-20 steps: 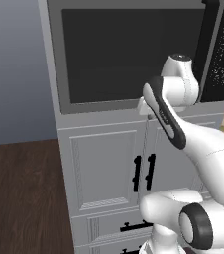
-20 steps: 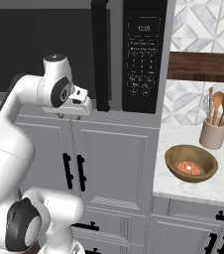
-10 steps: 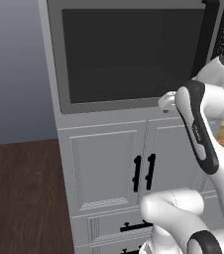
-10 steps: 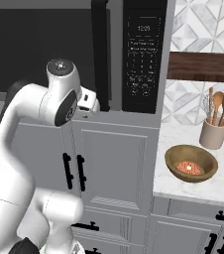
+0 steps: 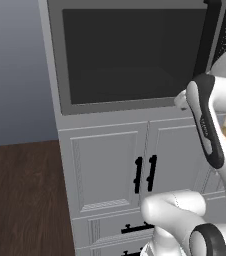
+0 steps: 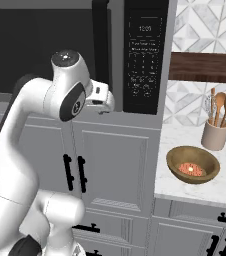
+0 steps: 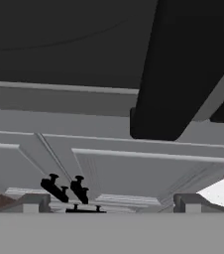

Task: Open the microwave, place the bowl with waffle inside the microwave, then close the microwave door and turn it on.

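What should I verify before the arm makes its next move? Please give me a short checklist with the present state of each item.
1. Microwave door closed, so opening is the first step: ok, it looks shut in both base views.
2. Gripper open and empty: ok, its tips stand wide apart with nothing between them.
3. Gripper lined up with the door handle: not ok, the black bar sits above and to the right of the tips in the hand view.
4. Bowl waiting on the counter: ok, upright, with something reddish inside.
5. Utensil holder apart from the bowl: ok, it stands behind it.
6. Microwave cavity free: cannot tell through the dark glass.
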You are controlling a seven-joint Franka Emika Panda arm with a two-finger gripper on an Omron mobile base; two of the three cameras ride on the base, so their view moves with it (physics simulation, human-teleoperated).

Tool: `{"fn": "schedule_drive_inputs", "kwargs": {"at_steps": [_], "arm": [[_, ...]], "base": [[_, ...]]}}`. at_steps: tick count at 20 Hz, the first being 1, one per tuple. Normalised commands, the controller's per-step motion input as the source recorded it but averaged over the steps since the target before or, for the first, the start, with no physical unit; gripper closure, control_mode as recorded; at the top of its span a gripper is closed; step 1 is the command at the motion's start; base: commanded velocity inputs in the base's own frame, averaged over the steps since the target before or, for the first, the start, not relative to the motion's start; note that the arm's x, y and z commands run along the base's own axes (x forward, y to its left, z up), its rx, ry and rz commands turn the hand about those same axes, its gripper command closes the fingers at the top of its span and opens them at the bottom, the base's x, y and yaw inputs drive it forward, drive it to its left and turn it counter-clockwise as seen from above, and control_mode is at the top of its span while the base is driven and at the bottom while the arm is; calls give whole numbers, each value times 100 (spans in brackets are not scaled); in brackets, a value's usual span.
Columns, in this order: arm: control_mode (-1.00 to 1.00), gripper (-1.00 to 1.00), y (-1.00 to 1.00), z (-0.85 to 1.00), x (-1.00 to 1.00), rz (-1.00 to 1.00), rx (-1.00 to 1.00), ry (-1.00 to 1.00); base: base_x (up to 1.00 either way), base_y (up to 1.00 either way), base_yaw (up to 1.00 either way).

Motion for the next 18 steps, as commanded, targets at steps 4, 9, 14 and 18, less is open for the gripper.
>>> {"fn": "schedule_drive_inputs", "kwargs": {"at_steps": [4,9,14,18], "arm": [[-100,-100,-6,25,43,-3,-5,-1],[-100,-100,-16,20,46,-6,-1,-3],[-100,-100,-37,9,26,-9,0,-8],[-100,-100,-14,0,44,-6,0,-17]], "base": [[0,0,0],[0,0,0],[0,0,0],[0,0,0]]}}
